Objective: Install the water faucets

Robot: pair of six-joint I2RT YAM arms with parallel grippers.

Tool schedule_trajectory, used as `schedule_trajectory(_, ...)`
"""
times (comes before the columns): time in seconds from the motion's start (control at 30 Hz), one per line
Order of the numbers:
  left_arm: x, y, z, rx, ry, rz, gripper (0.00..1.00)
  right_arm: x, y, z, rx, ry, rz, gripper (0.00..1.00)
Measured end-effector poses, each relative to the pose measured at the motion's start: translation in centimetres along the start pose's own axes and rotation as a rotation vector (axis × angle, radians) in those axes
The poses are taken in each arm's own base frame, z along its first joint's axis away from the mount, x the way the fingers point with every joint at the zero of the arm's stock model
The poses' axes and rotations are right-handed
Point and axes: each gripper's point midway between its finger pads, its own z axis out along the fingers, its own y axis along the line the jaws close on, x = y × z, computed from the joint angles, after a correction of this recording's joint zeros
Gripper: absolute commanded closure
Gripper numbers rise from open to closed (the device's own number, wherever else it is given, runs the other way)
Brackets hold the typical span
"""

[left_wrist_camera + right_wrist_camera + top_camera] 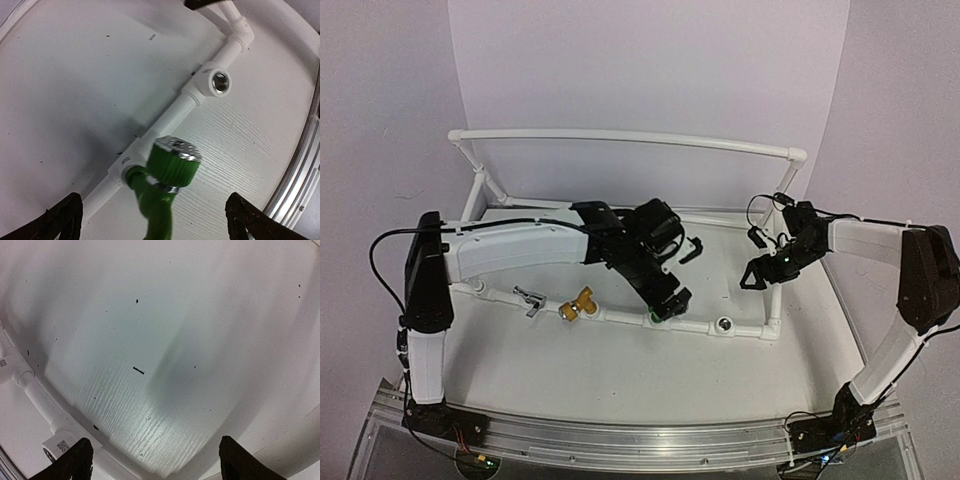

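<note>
Low in frame, my left gripper (675, 303) spreads wide around the green faucet (170, 170), apparently seated in its socket (124, 168), ready to twist it tight; my right gripper (160, 460) hangs wide, empty.

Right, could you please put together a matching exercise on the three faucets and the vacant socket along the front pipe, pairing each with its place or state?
Things:
1. silver faucet
2. brass-yellow faucet
3. green faucet
4. metal-lined socket

Places or states:
A. nothing fitted in it
B. directly under the open left pincer
C. farthest left along the front pipe
D. between the other two faucets

Pairs: 1-C, 2-D, 3-B, 4-A
</note>
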Motion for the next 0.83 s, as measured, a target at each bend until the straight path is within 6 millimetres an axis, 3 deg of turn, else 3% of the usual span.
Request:
schedule_trajectory(0.1,-1.4,4.1,-3.3,-0.032,-0.086,-0.131,0.0,-0.5,0.2,-0.9,-0.005,-0.013,-0.002,0.02)
schedule_trajectory(0.23,-1.9,12.4,-9.1,-0.097,-0.226,-0.344,0.0,-3.0,0.8,-4.3,0.005,-0.098,-0.031,0.02)
schedule_trajectory(0.33,0.5,18.1,-12.8,-0.158,-0.297,-0.505,0.0,-5.1,1.7,-7.9,0.018,-0.196,-0.073,0.02)
schedule_trajectory(0.4,2.6,20.5,-14.5,-0.188,-0.328,-0.591,0.0,-5.9,2.5,-10.5,0.031,-0.263,-0.104,0.02)
schedule_trajectory(0.47,5.0,21.6,-15.5,-0.216,-0.336,-0.654,0.0,-6.2,3.0,-12.6,0.05,-0.316,-0.125,0.02)
schedule_trajectory(0.57,8.3,21.7,-16.3,-0.241,-0.331,-0.726,0.0,-5.2,3.4,-14.4,0.083,-0.354,-0.134,0.02)
schedule_trajectory(0.73,12.6,21.4,-16.6,-0.287,-0.317,-0.821,0.0,-2.2,2.2,-13.4,0.127,-0.297,-0.097,0.02)
schedule_trajectory(0.83,14.0,21.4,-16.9,-0.312,-0.32,-0.864,0.0,-1.2,1.7,-12.9,0.143,-0.267,-0.078,0.02)
